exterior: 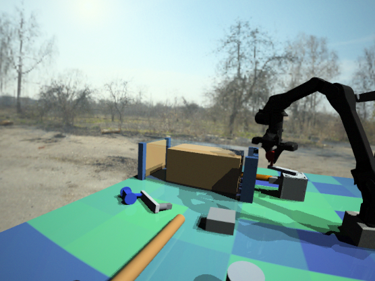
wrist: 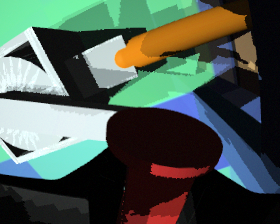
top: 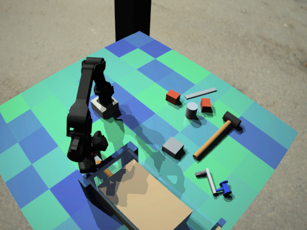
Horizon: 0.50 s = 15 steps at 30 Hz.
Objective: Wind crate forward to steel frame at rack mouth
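Tool (top: pixel 92 160) (exterior: pixel 272 159) (wrist: pixel 146 140) pinches red knob (exterior: pixel 270 156) (wrist: pixel 165 135). Crate (top: pixel 149 193) (exterior: pixel 204 169) sits beyond frame (top: pixel 111 163) (exterior: pixel 249 179), beside tool. Risks, our judgement: off-circle cranking lifts key from winch (exterior: pixel 293 187) (wrist: pixel 50 60); overwinding tips crate against frame.

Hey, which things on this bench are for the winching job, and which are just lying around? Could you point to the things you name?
For the job:
- crate (top: pixel 154 193) (exterior: pixel 202 167)
- winch (exterior: pixel 293 187)
- red-knobbed handle (exterior: pixel 283 170) (wrist: pixel 55 120), knob in the tool

Just lying around:
- mallet (top: pixel 212 139) (exterior: pixel 152 246)
- two red blocks (top: pixel 173 96)
- flat grey bar (top: pixel 201 93)
- grey cylinder (top: pixel 191 111) (exterior: pixel 245 271)
- grey block (top: pixel 173 146) (exterior: pixel 220 220)
- blue-knobbed crank (top: pixel 211 181) (exterior: pixel 149 201)
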{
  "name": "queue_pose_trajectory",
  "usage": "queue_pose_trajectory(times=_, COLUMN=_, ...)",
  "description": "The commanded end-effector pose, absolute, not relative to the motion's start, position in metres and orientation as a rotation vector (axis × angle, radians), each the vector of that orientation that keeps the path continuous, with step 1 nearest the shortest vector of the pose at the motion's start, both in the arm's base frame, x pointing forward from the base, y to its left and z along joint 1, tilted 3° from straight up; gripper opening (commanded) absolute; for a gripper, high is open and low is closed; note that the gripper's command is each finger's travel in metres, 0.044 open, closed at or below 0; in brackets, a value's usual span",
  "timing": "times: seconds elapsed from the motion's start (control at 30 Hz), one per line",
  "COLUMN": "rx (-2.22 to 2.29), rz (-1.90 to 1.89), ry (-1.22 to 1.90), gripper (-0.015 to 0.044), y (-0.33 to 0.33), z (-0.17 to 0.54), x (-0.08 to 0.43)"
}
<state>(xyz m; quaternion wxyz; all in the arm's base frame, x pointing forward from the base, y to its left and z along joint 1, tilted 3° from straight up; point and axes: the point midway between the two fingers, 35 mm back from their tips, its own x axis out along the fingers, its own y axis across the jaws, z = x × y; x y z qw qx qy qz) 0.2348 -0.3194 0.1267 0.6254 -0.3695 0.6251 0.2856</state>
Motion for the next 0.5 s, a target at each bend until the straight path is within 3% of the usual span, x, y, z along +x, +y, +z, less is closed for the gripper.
queue_pose_trajectory(times=0.0, rx=-0.838, rz=0.721, ry=1.381, gripper=0.0, y=-0.293, z=0.125, x=0.248)
queue_pose_trajectory(times=0.47, rx=-0.836, rz=0.722, ry=1.38, gripper=0.0, y=-0.275, z=0.125, x=0.251)
